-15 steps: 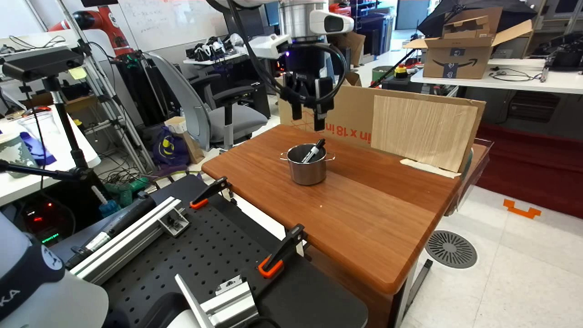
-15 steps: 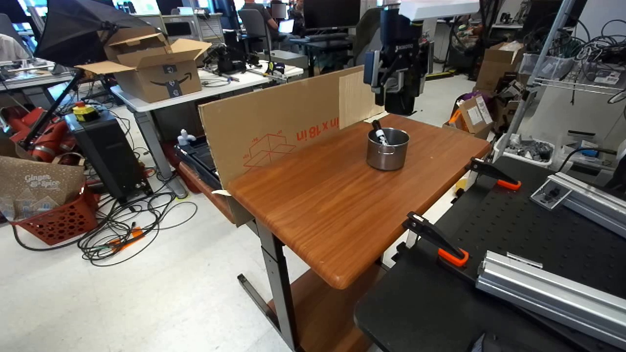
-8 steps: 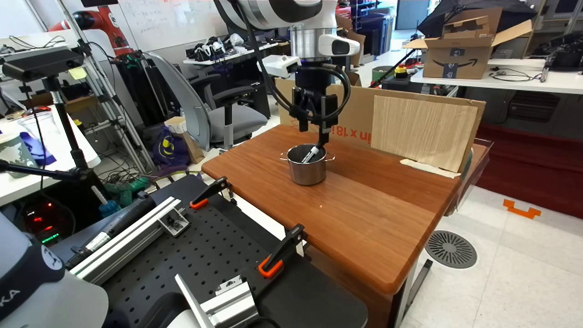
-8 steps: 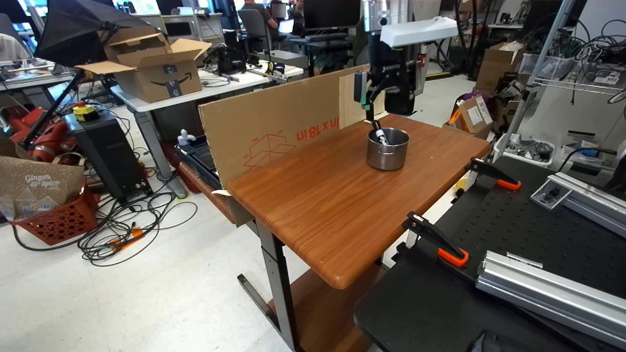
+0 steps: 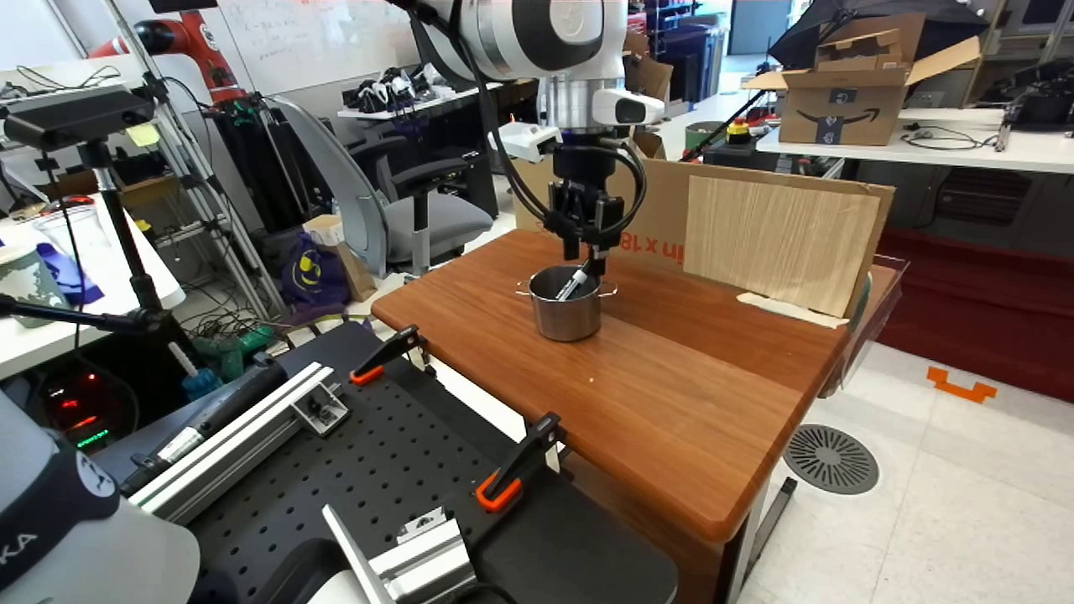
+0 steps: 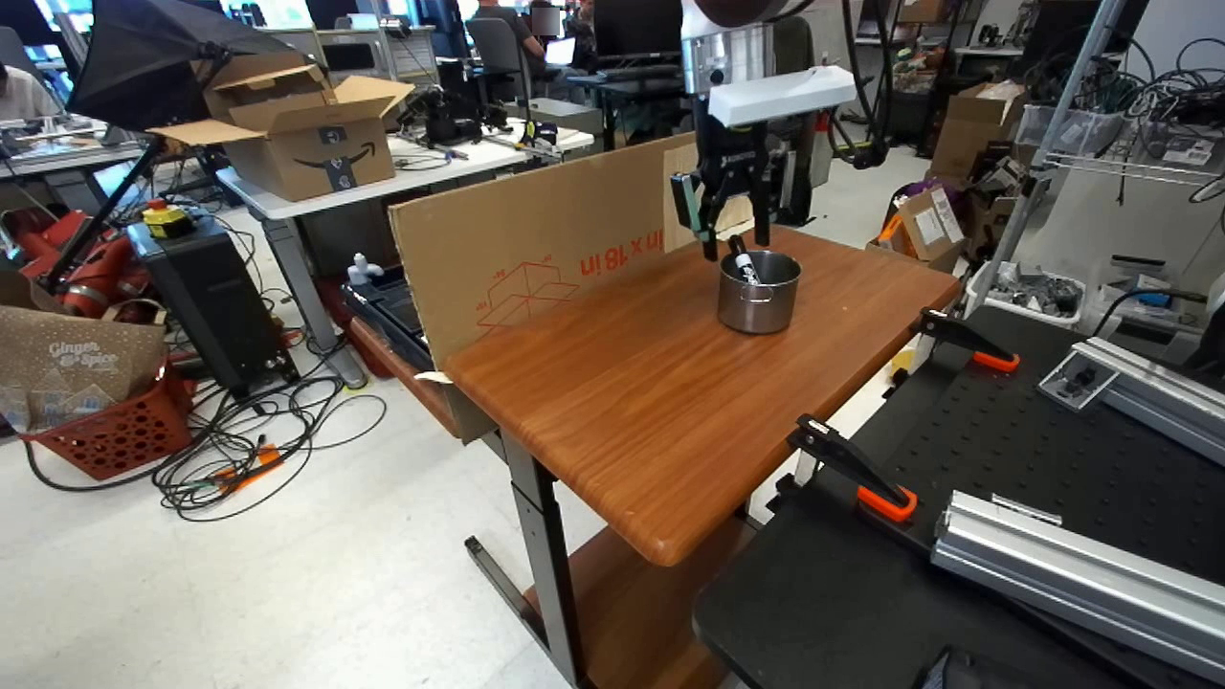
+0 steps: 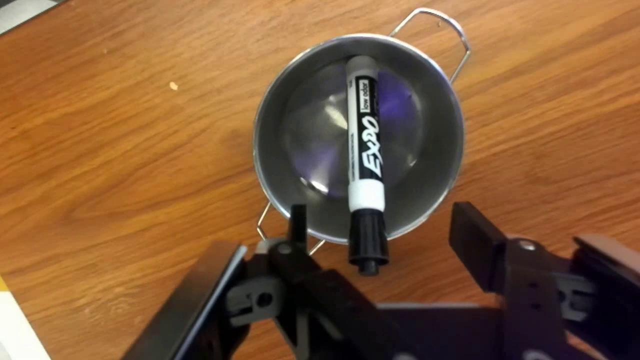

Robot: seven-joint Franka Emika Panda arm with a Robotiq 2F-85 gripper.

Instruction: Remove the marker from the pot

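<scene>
The marker has a white and black body and a black cap. It leans inside the grey metal pot, its cap sticking out over the rim. The pot stands on the brown table; its wall shows in both exterior views. The marker shows there too, its cap partly hidden by the gripper in an exterior view. My gripper is open in the wrist view, with one finger on each side of the cap, not touching it. In both exterior views the gripper points down, just above the pot's rim.
A cardboard panel stands upright along one long edge of the table. Two black and orange clamps sit on the edge of a black perforated board. The pot has thin wire handles.
My gripper has come down from well above the pot to just over its rim. It has also turned, so its two fingers now show on both sides of the cap. Marker and pot have not moved.
</scene>
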